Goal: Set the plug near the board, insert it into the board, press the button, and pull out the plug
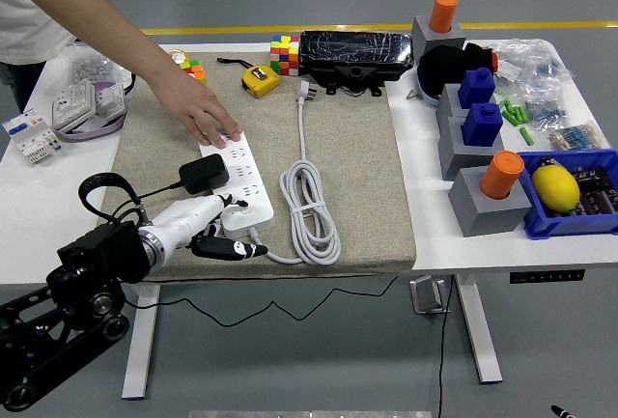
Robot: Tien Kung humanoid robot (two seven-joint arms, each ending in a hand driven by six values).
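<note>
One left hand [208, 230] finger reaches onto the board's near end, another extends beside it [237, 181], holding nothing.

Even, bright overhead lighting; no hard shadows. Soft shadow only just beneath the left hand [208, 230] and under the person's hand [198, 109] beyond it. Glare on the black wrapped box [355, 51] far right of the hand. Focus sharp throughout; slight bowing at the picture's edges.
</note>
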